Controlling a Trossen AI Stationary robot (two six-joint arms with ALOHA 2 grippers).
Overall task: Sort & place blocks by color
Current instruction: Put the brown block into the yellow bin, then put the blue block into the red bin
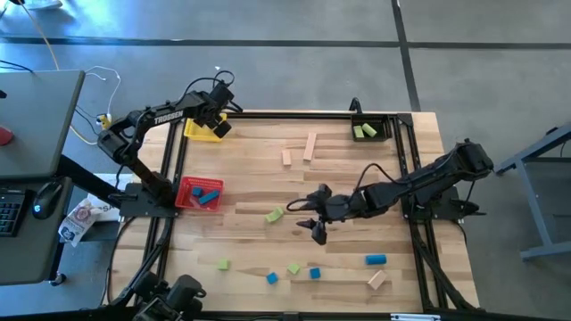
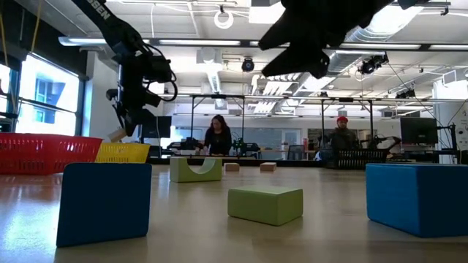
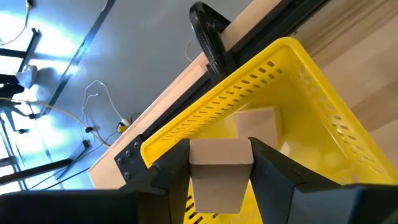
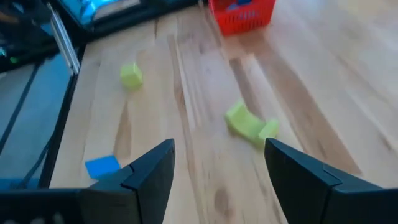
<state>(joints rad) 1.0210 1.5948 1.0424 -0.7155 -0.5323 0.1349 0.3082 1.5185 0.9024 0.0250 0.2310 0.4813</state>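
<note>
Seen from above, the left gripper (image 1: 221,123) hangs over the yellow bin (image 1: 202,132) at about eleven o'clock on the table (image 1: 339,192), and its wrist view shows a tan block (image 3: 219,174) between the two fingers (image 3: 273,168), held just above the bin's rim with another tan block (image 3: 256,127) already lying inside. The fingers sit against the block's sides, so it reads as gripped, though whether the hold is loosening cannot be told from the pictures. The step in hand looks like the drop of tan wood into the yellow bin; the next move calls for parting the fingers fully over the bin's interior, not its wall, then lifting clear. The right gripper (image 1: 314,223) is well above the table near its centre with its fingers partly open and nothing between them, pointing toward a light green arch-shaped block (image 4: 250,124) lying just beyond it; judged from that, its coming move is to settle around this piece and carry it to the black bin (image 1: 371,131) at one o'clock, where green blocks already lie. The red bin (image 1: 200,193) at nine o'clock holds blue blocks. Loose pieces remain: two tan bars (image 1: 300,150) toward twelve o'clock, and along the six o'clock edge several green cubes (image 1: 223,264), blue blocks (image 1: 376,259) and a tan block (image 1: 376,280), so the sorting seems roughly half done.
</note>
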